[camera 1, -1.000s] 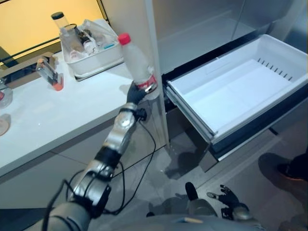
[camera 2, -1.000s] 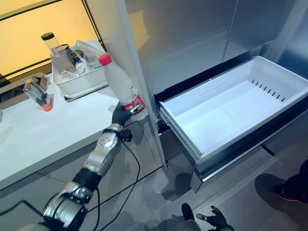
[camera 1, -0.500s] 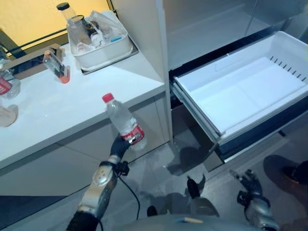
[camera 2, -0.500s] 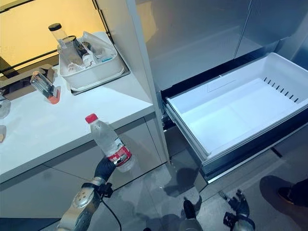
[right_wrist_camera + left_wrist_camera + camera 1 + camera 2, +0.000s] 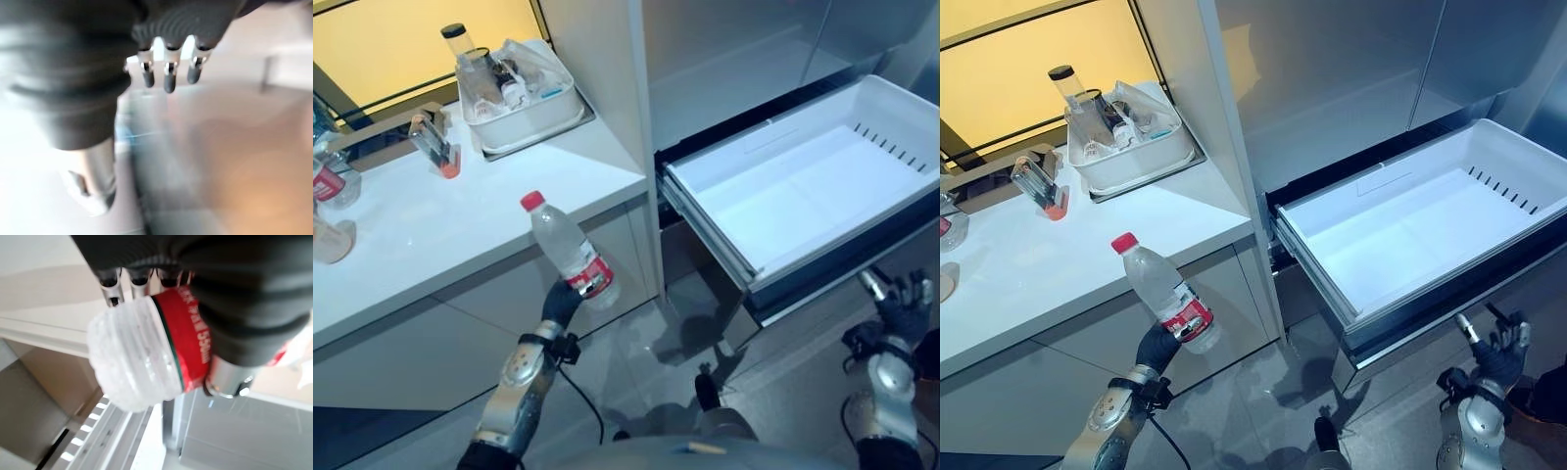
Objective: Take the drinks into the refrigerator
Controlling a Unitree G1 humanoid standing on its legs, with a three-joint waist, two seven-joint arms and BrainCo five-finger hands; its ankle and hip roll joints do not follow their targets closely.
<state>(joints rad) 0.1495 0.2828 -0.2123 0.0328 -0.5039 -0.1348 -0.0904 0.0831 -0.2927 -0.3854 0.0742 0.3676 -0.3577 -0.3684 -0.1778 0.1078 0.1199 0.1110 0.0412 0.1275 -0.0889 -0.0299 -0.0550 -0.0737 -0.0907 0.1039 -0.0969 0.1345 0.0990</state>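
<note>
Bottle clamped in the left hand, beside the open drawer.
Its ribbed base is seen in the left wrist view; the right hand is held open, empty, below the drawer.

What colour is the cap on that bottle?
Red; the cap on the bottle shows best in the right eye view.

bench: white top, pale cabinet fronts below | wall: warm yellow behind the bench | floor: grey, glossy tiles | tall panel: white upright at the bench's end | light: soft, even
</note>
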